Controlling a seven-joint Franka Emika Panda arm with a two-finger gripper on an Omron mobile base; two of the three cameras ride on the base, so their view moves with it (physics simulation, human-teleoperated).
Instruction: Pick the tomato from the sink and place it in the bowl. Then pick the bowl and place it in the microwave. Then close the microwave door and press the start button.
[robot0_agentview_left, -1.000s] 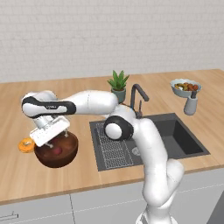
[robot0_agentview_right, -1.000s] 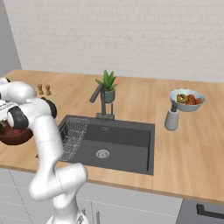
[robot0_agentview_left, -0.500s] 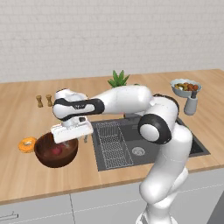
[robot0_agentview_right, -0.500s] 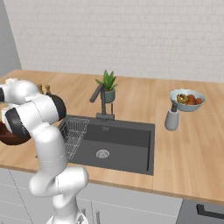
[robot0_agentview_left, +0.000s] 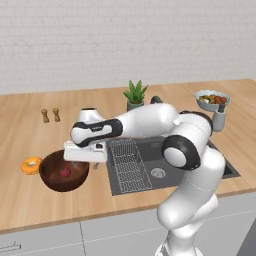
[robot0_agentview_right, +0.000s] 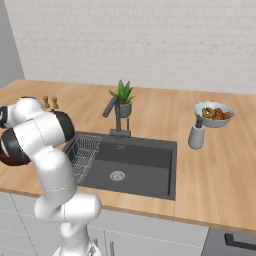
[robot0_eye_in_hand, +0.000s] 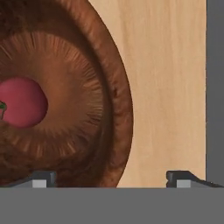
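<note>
The 2 fingertips (robot0_eye_in_hand: 43, 178) stand spread wide with nothing between them, one over the bowl's wall, the other over bare wood. The gripper (robot0_eye_in_hand: 111, 177) looks straight down on the bowl's rim, which passes between the tips. In the left base view the gripper (robot0_agentview_left: 86, 159) hangs just above the bowl's right edge, close to the rim; contact cannot be told.

The tomato (robot0_eye_in_hand: 22, 102) lies in the bottom of the bowl (robot0_eye_in_hand: 87, 96), a small glossy red ball with a speck of green stem at its side. The bowl is deep, round, dark brown wood with fine radial grain and a smooth rim. In the left base view the tomato (robot0_agentview_left: 64, 172) shows as a red spot inside the bowl (robot0_agentview_left: 64, 171), which sits on the wooden counter (robot0_agentview_left: 30, 135) left of the sink (robot0_agentview_left: 165, 160), with an orange doughnut (robot0_agentview_left: 31, 165) just beside it.

The arm (robot0_agentview_left: 145, 120) reaches leftward, forearm nearly level over the sink's wire rack (robot0_agentview_left: 127, 165), hand turned downward. From the right base view the arm (robot0_agentview_right: 42, 137) bends at the counter's left end.
</note>
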